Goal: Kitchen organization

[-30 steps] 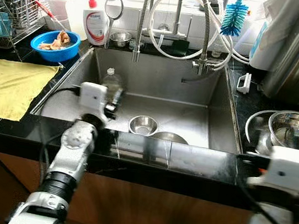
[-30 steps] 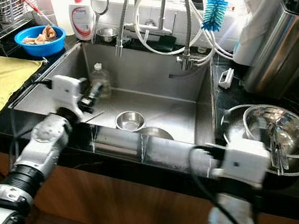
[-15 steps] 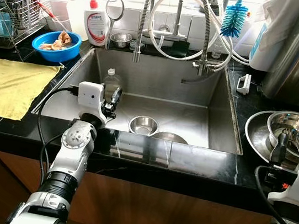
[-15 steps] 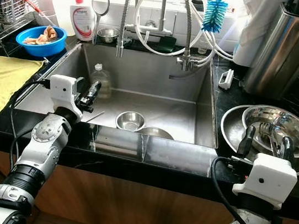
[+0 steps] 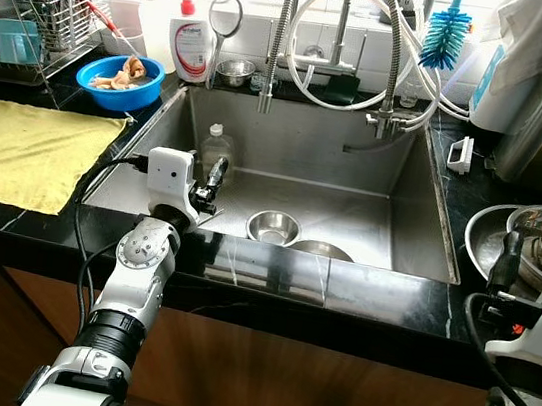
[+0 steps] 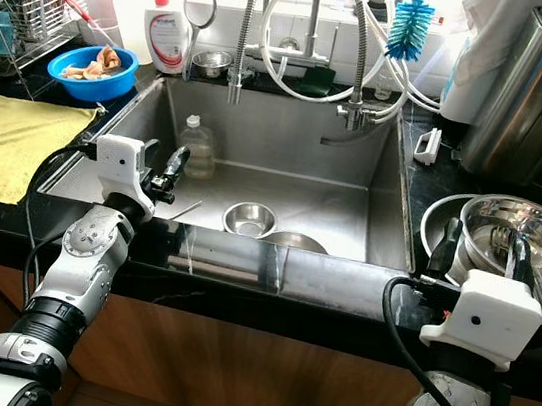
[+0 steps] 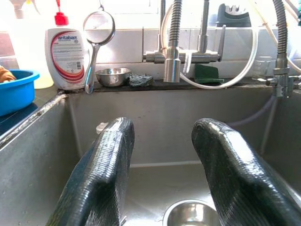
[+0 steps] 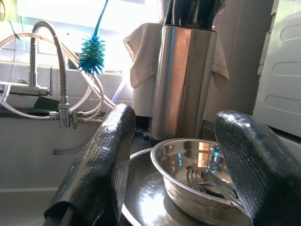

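My left gripper [image 5: 211, 181] hangs over the front left of the steel sink [image 5: 408, 197], open with nothing between its fingers [image 7: 101, 174]. Beyond it stand a clear plastic bottle [image 5: 217, 143] against the sink's left wall and a small steel bowl [image 5: 273, 227] on the sink floor, with a second bowl [image 5: 320, 250] beside it. My right gripper [image 6: 482, 255] is open at the right counter, just in front of a steel bowl [image 8: 197, 176] that holds utensils and sits on a wider steel dish [image 6: 435, 218].
A yellow cloth [image 5: 21, 150] lies on the left counter, behind it a blue bowl [image 5: 119, 81], a soap bottle [image 5: 194, 46] and a dish rack [image 5: 24, 17]. Faucet hoses [image 5: 375, 36] and a blue brush [image 5: 445, 41] hang over the sink. A tall steel knife block [image 6: 524, 92] stands at the back right.
My right arm has swung up from a blur at the counter edge, and its open gripper now stands before the steel bowl. The camera has shifted a little. The left gripper has stayed put.
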Available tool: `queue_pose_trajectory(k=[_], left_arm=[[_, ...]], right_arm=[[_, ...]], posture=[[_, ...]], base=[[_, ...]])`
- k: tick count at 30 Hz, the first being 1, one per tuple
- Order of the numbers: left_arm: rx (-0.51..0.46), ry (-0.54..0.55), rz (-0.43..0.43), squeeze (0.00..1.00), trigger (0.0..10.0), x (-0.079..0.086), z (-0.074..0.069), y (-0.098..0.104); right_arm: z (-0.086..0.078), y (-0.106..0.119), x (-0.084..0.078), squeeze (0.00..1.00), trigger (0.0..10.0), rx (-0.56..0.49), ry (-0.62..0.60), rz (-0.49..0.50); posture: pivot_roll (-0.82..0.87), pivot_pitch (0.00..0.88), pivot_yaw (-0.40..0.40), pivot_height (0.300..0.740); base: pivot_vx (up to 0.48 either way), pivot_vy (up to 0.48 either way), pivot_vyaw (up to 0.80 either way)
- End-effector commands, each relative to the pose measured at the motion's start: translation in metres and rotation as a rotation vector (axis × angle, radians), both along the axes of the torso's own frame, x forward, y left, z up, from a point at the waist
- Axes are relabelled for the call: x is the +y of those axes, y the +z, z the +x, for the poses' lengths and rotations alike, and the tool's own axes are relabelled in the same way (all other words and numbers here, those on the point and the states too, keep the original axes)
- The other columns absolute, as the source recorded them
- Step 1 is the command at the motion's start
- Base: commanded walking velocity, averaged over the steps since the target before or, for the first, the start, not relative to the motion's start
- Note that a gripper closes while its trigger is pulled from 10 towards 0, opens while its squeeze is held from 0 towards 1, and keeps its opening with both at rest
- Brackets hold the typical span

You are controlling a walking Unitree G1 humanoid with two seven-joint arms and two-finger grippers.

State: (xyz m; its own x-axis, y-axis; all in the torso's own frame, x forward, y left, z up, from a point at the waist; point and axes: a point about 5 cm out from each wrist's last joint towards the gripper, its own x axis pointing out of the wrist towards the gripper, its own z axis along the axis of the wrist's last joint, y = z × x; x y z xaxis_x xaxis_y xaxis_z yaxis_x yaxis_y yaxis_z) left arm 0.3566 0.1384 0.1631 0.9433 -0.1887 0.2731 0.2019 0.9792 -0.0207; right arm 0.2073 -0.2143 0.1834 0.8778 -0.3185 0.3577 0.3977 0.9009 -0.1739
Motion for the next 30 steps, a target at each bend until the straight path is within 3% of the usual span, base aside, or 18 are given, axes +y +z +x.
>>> queue_pose_trajectory(k=[1, 9, 20, 23, 25, 30], left_arm=[[-0.011, 0.001, 0.002, 0.0, 10.0, 0.001, 0.002, 0.005], [-0.001, 0.001, -0.008, 0.0, 10.0, 0.001, 0.001, 0.004], [-0.002, 0.002, 0.003, 0.0, 10.0, 0.002, 0.001, 0.004], [-0.002, 0.002, 0.006, 0.0, 10.0, 0.002, 0.001, 0.004], [-0.002, 0.001, 0.007, 0.0, 10.0, 0.002, 0.0, 0.004], [0.0, 0.0, 0.007, 0.0, 10.0, 0.002, 0.0, 0.004]], right_arm=[[-0.001, 0.007, 0.0, 0.0, 10.0, -0.022, -0.011, 0.0], [-0.004, 0.006, -0.003, 0.0, 10.0, -0.004, -0.03, 0.011], [-0.004, 0.005, -0.003, 0.0, 10.0, 0.01, -0.036, 0.017], [-0.006, 0.006, -0.004, 0.0, 10.0, 0.009, -0.058, 0.012], [-0.017, 0.003, -0.013, 0.0, 10.0, 0.016, -0.165, 0.011], [-0.024, 0.0, -0.014, 0.0, 10.0, 0.029, -0.182, 0.007]], posture=[[-0.11, 0.0, 0.065, 0.74], [-0.11, 0.0, 0.066, 0.74], [-0.11, 0.0, 0.067, 0.74], [-0.11, 0.0, 0.067, 0.74], [-0.11, 0.0, 0.068, 0.74], [-0.12, 0.001, 0.07, 0.74]], base=[[0.0, 0.0, 0.0], [0.0, 0.348, 0.0], [0.0, 0.0, 0.0], [0.0, 0.0, 0.0], [0.0, 0.0, 0.0], [0.0, 0.0, 0.0]])
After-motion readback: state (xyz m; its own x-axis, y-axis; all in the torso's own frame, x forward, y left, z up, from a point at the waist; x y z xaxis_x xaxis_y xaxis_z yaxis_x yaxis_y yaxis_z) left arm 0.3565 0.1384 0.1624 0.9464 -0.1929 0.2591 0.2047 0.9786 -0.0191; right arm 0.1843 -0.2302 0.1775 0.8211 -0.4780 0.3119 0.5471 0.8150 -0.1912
